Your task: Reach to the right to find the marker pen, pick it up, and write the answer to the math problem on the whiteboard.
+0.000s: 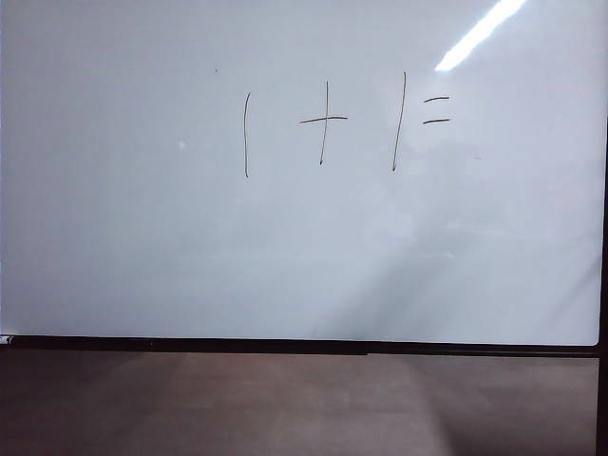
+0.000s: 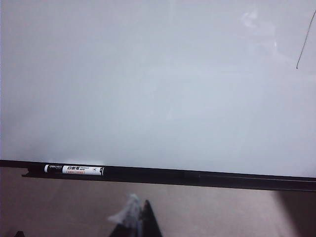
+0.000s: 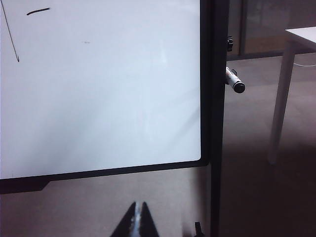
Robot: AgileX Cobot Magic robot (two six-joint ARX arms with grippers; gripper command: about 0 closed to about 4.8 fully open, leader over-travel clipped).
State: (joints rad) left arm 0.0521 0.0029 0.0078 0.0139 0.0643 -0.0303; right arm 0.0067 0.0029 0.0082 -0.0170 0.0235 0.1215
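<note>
The whiteboard (image 1: 142, 237) fills the exterior view, with the math problem (image 1: 323, 122) written on it as one plus one equals. Right of the equals dashes the board is bare, so the answer is not in view. In the right wrist view the marker pen (image 3: 233, 80) sticks out beside the board's black side frame, pale barrel and dark end. My right gripper (image 3: 138, 202) is shut and empty, low in front of the board's lower corner, far from the pen. My left gripper (image 2: 139, 198) is shut below the board's ledge, one finger showing a pale blur. Neither gripper shows in the exterior view.
A second marker (image 2: 74, 169) with a white label lies on the black ledge (image 2: 207, 177) under the board. A dark upright post (image 3: 217, 123) stands at the board's side. Beyond it stands a white table (image 3: 301, 34) on a brown floor (image 1: 285, 408).
</note>
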